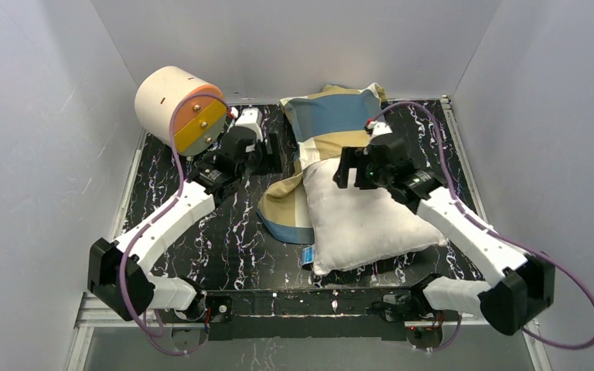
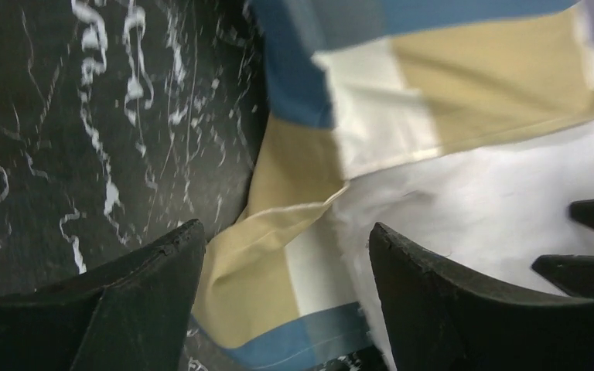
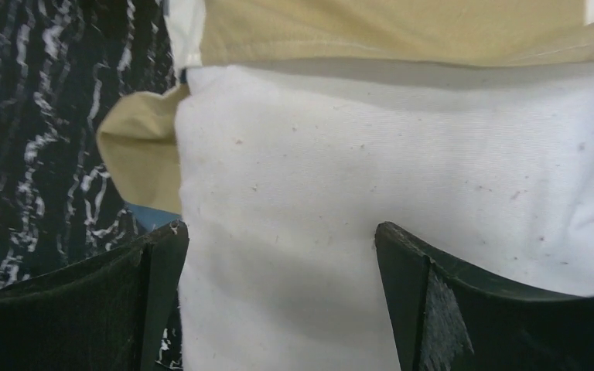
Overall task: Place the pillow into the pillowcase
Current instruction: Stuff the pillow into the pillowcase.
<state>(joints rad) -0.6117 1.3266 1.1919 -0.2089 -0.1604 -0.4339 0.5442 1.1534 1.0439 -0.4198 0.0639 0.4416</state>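
- The pillow lies flat on the dark marbled surface, nearest the arm bases. Most of its white body is exposed, so I judge the insertion only begun.
- A flap of the pillowcase spreads out from under the pillow's left side. This suggests the pillow rests on the lower layer of the cover, which would let it slide in rather than be lifted.
- The right hand hovers over the pillow's far end. In its wrist view the fingers stand wide apart with white fabric below them and nothing clamped. That placement suits a fresh grip or push on the pillow.
- The left hand sits off the pillow's far-left corner, fingers apart and holding nothing. Its wrist view looks down on the tan fold where cover and pillow meet, probably to take hold of the opening.
- At the pillow's far edge, the tan hem of the cover overlaps the white fabric. How deep the pillow reaches inside cannot be told.
- Beyond the pillow, the rest of the cover lies bunched towards the back wall.
- Far left of the pillow stands a cream-and-orange cylinder, well apart and not involved.
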